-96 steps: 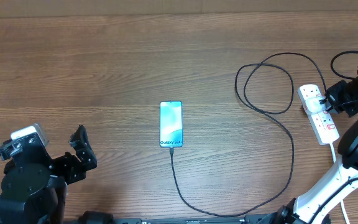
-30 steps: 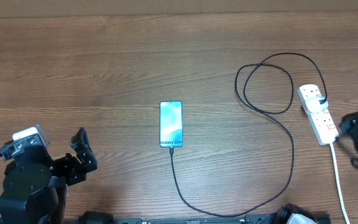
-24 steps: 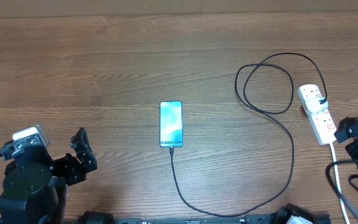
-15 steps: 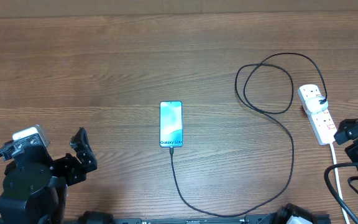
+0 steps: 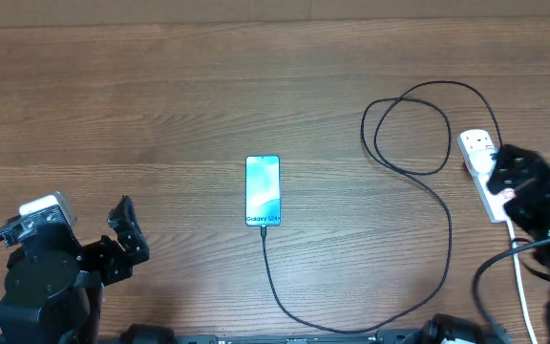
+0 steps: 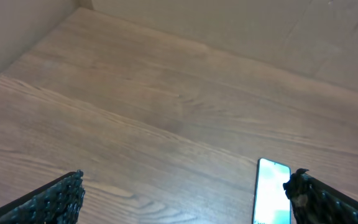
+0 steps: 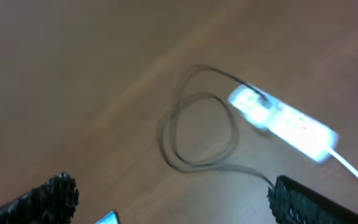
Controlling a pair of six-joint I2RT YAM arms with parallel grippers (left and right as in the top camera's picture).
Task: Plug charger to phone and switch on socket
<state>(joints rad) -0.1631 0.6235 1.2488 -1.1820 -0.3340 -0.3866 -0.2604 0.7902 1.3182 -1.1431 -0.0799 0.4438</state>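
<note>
The phone (image 5: pixel 263 190) lies flat mid-table with its blue screen up, and shows again in the left wrist view (image 6: pixel 272 193). The charger (image 5: pixel 444 215), a thin black cable, runs from the phone's near end, curves right and loops up to the socket (image 5: pixel 475 148). The socket is a white strip at the right edge, blurred in the right wrist view (image 7: pixel 284 118) beside the charger's loops (image 7: pixel 197 130). My right gripper (image 5: pixel 512 172) hangs open over the socket's near half and hides it; its fingers (image 7: pixel 316 199) hold nothing. My left gripper (image 5: pixel 122 234) rests open at the front left, far from everything.
A thick white cord (image 5: pixel 521 287) leaves the socket toward the front edge under my right arm. The wooden table (image 5: pixel 160 96) stretches bare across the left and back. A pale wall (image 6: pixel 260 25) borders the table's far side.
My right arm has risen at the right table edge, over the socket's near half. Phone, charger and left arm have not moved.
</note>
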